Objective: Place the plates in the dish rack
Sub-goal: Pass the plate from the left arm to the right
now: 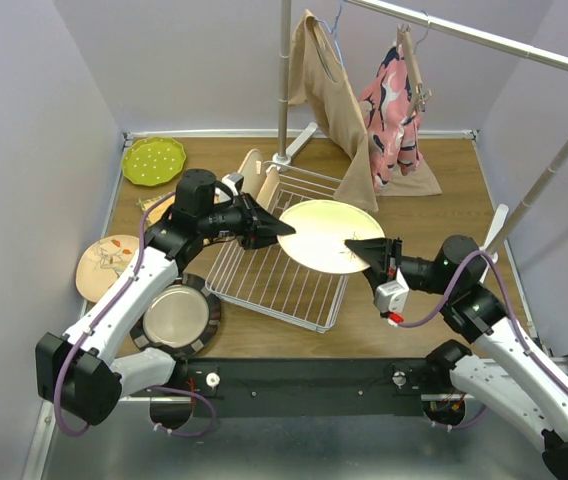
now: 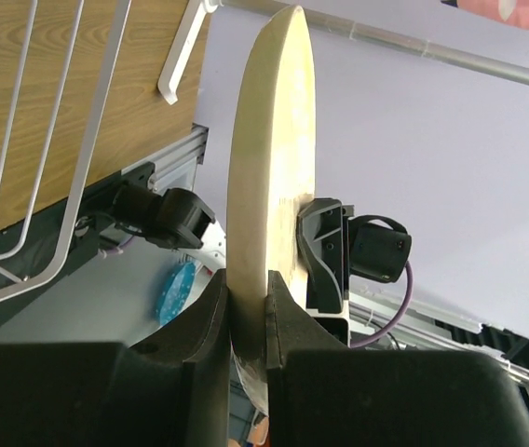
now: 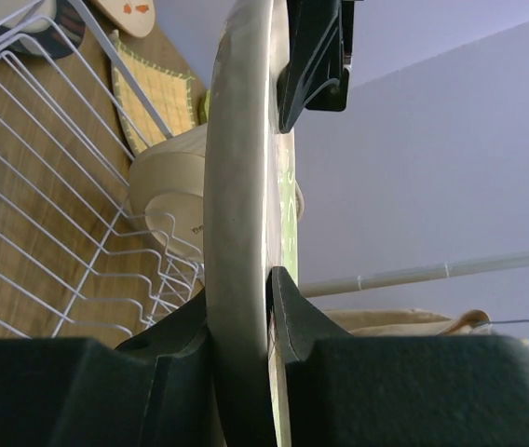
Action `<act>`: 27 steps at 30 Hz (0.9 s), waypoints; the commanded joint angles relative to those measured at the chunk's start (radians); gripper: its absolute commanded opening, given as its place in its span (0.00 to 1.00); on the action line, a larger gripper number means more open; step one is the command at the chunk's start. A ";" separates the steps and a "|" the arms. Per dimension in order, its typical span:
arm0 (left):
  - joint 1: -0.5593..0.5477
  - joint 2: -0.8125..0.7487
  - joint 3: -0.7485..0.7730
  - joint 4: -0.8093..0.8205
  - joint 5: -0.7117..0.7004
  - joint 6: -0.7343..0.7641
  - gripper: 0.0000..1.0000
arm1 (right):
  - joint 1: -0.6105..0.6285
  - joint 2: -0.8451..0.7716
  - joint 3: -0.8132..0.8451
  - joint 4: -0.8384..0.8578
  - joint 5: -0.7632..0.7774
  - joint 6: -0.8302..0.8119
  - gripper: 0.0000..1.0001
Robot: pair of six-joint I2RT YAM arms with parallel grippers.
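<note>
The cream plate hangs above the dish rack; the left gripper jaws clamp one rim, the right gripper jaws are still part open around the opposite rim.

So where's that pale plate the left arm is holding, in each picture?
Top view: pale plate at centre, over the dish rack.
Left wrist: pale plate edge-on, centre; dish rack at left.
Right wrist: pale plate edge-on, centre; dish rack at left.
Shared landmark: the dish rack.

Woven mat mostly hidden behind left arm; silvery plate partly covered too.
</note>
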 commanded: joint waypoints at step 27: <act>0.030 -0.080 -0.011 0.246 0.084 0.093 0.59 | 0.079 0.100 0.196 -0.031 0.144 0.284 0.00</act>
